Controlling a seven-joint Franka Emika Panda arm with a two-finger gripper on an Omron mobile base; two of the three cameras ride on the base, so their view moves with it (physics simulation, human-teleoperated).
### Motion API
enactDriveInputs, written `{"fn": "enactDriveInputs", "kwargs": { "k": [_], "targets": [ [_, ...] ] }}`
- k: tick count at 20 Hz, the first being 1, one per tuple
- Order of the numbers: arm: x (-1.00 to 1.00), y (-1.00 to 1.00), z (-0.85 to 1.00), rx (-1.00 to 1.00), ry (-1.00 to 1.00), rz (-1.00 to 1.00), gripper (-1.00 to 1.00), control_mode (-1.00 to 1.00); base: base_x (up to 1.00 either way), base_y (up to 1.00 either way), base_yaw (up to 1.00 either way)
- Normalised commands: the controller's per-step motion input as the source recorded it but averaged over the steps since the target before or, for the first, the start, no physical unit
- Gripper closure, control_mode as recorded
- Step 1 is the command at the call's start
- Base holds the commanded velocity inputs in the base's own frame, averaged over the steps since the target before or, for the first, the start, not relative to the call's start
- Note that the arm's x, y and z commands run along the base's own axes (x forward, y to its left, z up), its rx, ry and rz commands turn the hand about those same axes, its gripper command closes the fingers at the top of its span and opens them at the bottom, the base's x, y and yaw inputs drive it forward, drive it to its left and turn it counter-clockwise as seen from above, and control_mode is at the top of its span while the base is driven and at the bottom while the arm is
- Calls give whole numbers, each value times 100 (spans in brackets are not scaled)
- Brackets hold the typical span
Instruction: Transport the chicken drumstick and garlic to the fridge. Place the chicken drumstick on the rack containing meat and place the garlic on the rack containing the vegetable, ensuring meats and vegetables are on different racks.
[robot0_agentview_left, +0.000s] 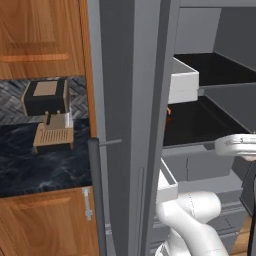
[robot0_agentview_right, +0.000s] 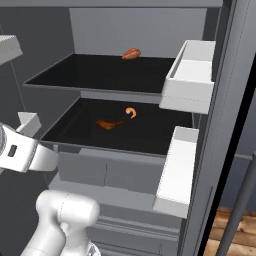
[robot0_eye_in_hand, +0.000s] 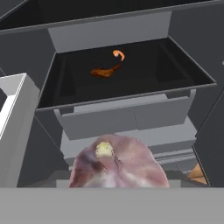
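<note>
The fridge (robot0_agentview_right: 125, 30) stands open with dark racks inside. The chicken drumstick (robot0_agentview_right: 107, 124) lies on the lower rack (robot0_agentview_right: 150, 140) beside an orange shrimp (robot0_agentview_right: 131, 112); the hand view shows the drumstick (robot0_eye_in_hand: 103, 71) and the shrimp (robot0_eye_in_hand: 118, 54) too. On the upper rack (robot0_agentview_right: 90, 75) rests an orange-brown vegetable (robot0_agentview_right: 131, 53). The garlic (robot0_eye_in_hand: 118, 164), a pinkish-white bulb with a yellowish stub, sits close up at the bottom of the hand view, in front of the fridge and below the lower rack. My gripper is shut on it, and its fingertips show on either side of the bulb.
White door bins (robot0_agentview_right: 190, 75) (robot0_agentview_right: 175, 170) jut out on the right. Grey drawers (robot0_eye_in_hand: 131, 118) sit under the lower rack. The fridge door (robot0_agentview_left: 130, 100) stands between the arm and a counter with a coffee machine (robot0_agentview_left: 47, 117).
</note>
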Motion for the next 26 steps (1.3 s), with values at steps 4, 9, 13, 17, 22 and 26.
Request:
{"fn": "enactDriveInputs", "kwargs": {
  "k": [4, 9, 13, 17, 22, 26],
  "targets": [
    [3, -7, 7, 0, 0, 1, 100, -100, 43, -21, 6],
    [12, -21, 36, 1, -13, 0, 100, -100, 0, 0, 0],
    [49, -4, 28, 0, -5, 0, 100, -100, 0, 0, 0],
    [67, -1, 14, 0, 0, 0, 100, -100, 0, 0, 0],
    [40, -2, 11, 0, -8, 0, 100, -100, 0, 0, 0],
    [47, -2, 24, 0, -20, 0, 100, -100, 0, 0, 0]
  ]
}}
